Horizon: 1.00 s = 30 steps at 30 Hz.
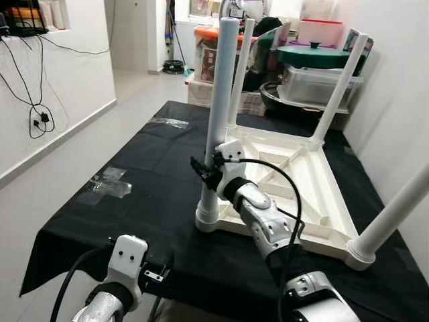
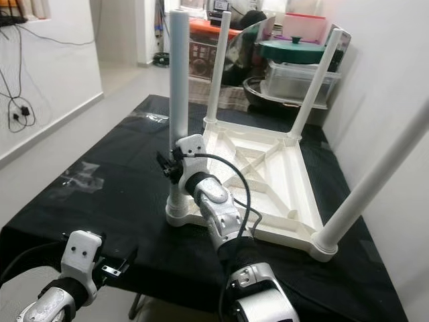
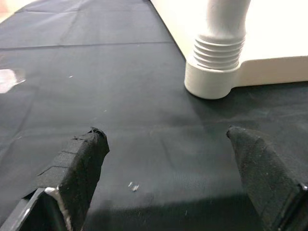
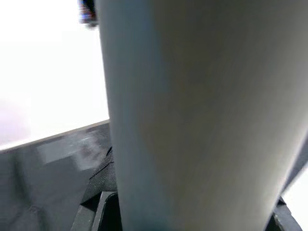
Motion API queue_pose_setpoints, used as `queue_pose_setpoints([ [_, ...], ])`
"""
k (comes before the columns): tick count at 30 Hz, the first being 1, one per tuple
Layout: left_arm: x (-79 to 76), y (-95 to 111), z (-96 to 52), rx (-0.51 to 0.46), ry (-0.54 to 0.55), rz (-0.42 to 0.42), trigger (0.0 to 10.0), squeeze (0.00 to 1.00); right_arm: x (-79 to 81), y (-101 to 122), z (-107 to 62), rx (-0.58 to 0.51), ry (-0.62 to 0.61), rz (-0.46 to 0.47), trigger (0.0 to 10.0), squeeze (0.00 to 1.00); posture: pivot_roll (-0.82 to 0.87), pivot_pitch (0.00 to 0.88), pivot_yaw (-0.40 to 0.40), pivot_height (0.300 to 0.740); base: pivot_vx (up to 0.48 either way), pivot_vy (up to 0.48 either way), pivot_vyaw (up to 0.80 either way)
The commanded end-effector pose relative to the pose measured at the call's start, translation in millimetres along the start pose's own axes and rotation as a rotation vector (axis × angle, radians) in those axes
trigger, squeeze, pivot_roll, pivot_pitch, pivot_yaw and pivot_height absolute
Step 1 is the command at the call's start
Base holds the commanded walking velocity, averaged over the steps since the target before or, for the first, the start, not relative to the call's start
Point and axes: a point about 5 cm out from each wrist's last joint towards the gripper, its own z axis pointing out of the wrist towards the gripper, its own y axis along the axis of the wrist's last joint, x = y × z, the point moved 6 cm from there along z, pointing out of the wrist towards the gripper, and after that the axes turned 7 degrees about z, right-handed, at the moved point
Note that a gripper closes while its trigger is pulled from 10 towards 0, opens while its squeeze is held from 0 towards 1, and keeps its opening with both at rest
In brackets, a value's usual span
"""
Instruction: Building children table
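Black fingers [image 1: 203, 176] of the right gripper [image 1: 209, 172] clamp the near-left leg [image 1: 218, 100] of the upturned white children's table [image 1: 295, 181], which lies on the black-draped surface [image 1: 134, 201]. The left gripper [image 3: 168, 159] hovers wide apart near the leg's threaded socket [image 3: 214, 72]. Turning the leg squarely should seat the threads fully.
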Motion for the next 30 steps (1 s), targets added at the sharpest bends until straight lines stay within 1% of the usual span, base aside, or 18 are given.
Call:
queue_pose_setpoints([
  [1,-0.5,0,0.8,-0.001,0.001,0.01,10.0,0.0,12.2,-44,-4.4,0.164,0.101,0.034,10.0,0.0,0.14,0.0,-0.114,0.74,0.0,0.0,0.0],
  [2,-0.5,0,0.8,-0.001,0.001,0.01,10.0,0.0,12.2,-44,-4.4,0.164,0.101,0.034,10.0,0.0,0.14,0.0,-0.114,0.74,0.0,0.0,0.0],
  [3,-0.7,0,0.6,-0.001,0.003,0.008,10.0,0.0,18.7,-44,-1.5,0.185,0.155,0.008,10.0,0.0,0.15,0.0,-0.119,0.74,0.0,0.0,0.0],
  [4,-0.7,0,0.6,-0.001,0.003,0.008,10.0,0.0,18.7,-44,-1.5,0.185,0.155,0.008,10.0,0.0,0.15,0.0,-0.119,0.74,0.0,0.0,0.0],
  [5,-1.0,0,0.3,-0.001,0.006,0.007,10.0,0.0,25.7,-43,2.0,0.202,0.202,-0.027,10.0,0.0,0.15,0.0,-0.121,0.74,0.0,0.0,0.0],
  [6,-1.0,0,0.3,-0.001,0.006,0.007,10.0,0.0,25.7,-43,2.0,0.202,0.202,-0.027,10.0,0.0,0.15,0.0,-0.121,0.74,0.0,0.0,0.0],
  [8,-2.2,0,0.1,0.0,0.009,0.004,10.0,0.0,40.3,-38,8.2,0.216,0.296,-0.094,10.0,0.0,0.15,0.0,-0.124,0.74,0.0,0.0,0.0],
  [10,-2.2,0,0.1,0.0,0.009,0.004,10.0,0.0,40.3,-38,8.2,0.216,0.296,-0.094,10.0,0.0,0.15,0.0,-0.124,0.74,0.0,0.0,0.0],
  [12,-3.6,0,0.4,0.001,0.009,0.001,10.0,0.0,52.6,-34,10.8,0.224,0.371,-0.156,10.0,0.0,0.15,0.0,-0.128,0.74,0.0,0.0,0.0],
  [15,-5.1,0,1.0,0.001,0.008,-0.003,10.0,0.0,59.4,-33,11.8,0.231,0.407,-0.188,10.0,0.0,0.14,0.0,-0.13,0.74,0.0,0.0,0.0],
  [17,-5.8,0,1.2,0.0,0.008,-0.005,10.0,0.0,61.0,-33,12.1,0.234,0.413,-0.182,10.0,0.0,0.14,0.0,-0.132,0.74,0.0,0.0,0.0],
  [22,-6.5,-1,1.3,0.001,0.009,-0.011,10.0,0.0,56.4,-37,13.4,0.25,0.382,-0.137,10.0,0.0,0.14,0.0,-0.134,0.74,0.0,0.0,0.0],
  [24,-6.9,-1,1.3,0.001,0.01,-0.013,10.0,0.0,49.6,-43,13.1,0.272,0.344,-0.074,10.0,0.0,0.14,0.0,-0.135,0.74,0.0,0.0,0.0],
  [25,-6.9,-1,1.3,0.001,0.01,-0.013,10.0,0.0,49.6,-43,13.1,0.272,0.344,-0.074,10.0,0.0,0.14,0.0,-0.135,0.74,0.0,0.0,0.0],
  [26,-7.2,-1,1.2,0.001,0.011,-0.015,10.0,0.0,45.5,-47,12.7,0.286,0.316,-0.039,10.0,0.0,0.14,0.0,-0.135,0.74,0.0,0.0,0.0],
  [27,-7.4,-1,1.1,0.001,0.011,-0.016,10.0,0.0,30.8,-56,12.8,0.316,0.203,0.021,10.0,0.0,0.13,0.0,-0.136,0.74,0.0,0.0,0.0],
  [29,-7.4,-1,1.1,0.001,0.011,-0.016,10.0,0.0,30.8,-56,12.8,0.316,0.203,0.021,10.0,0.0,0.13,0.0,-0.136,0.74,0.0,0.0,0.0],
  [30,-7.5,-1,1.0,0.001,0.012,-0.017,10.0,0.0,20.7,-63,11.8,0.34,0.123,0.06,10.0,0.0,0.13,0.0,-0.136,0.74,0.0,0.0,0.0],
])
